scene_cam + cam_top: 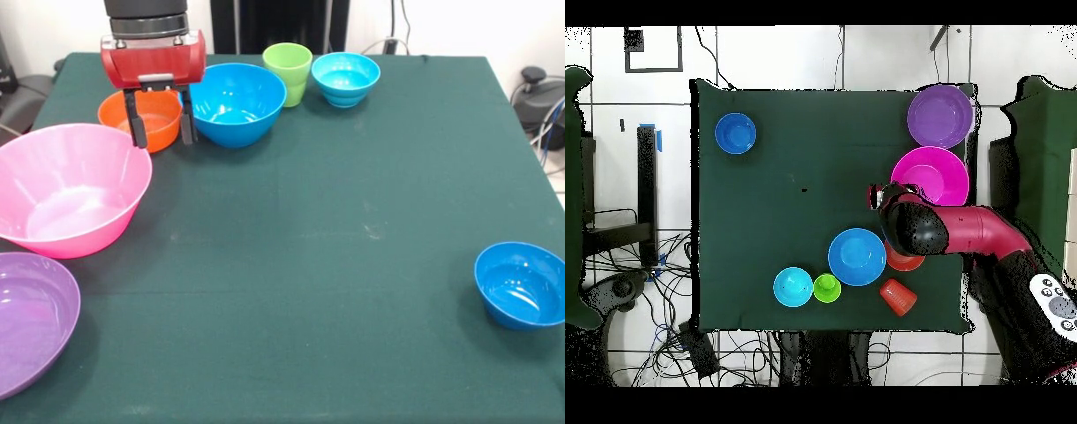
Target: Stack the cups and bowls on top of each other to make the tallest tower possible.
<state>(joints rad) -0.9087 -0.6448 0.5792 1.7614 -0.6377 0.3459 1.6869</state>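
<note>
Cups and bowls, eight pieces, all separate on the table [353, 265]; no tower begun.

- Pink bowl [66, 190]: largest, at the left edge in the front view, upright, empty.
- Purple bowl [31, 318]: wide and shallow, at the near left corner in the front view, partly cut off by the frame, close beside the pink one.
- Medium blue bowl [237, 103]: near the far edge, left of centre.
- Small orange bowl [141, 119]: just left of the medium blue bowl, partly hidden behind the gripper.
- Lime green cup [288, 72]: upright, between the medium blue bowl and the cyan bowl [345, 78], close to both, at the far edge.
- Dark blue bowl [521, 284]: alone near the right edge towards the near corner, well apart from the rest.
- Orange cup [898, 296]: seen only from overhead, near the table edge on the robot's side, beside the small orange bowl; hidden in the front view.

Gripper [160, 119]: red housing, two dark fingers [137, 124] spread apart, holding nothing, hung in front of the small orange bowl; contact with it could not be told.

Surface: dark green cloth, flat, a few pale marks near the middle.

Surroundings: white tiled floor, tangled cables and dark equipment around the table edges.
</note>
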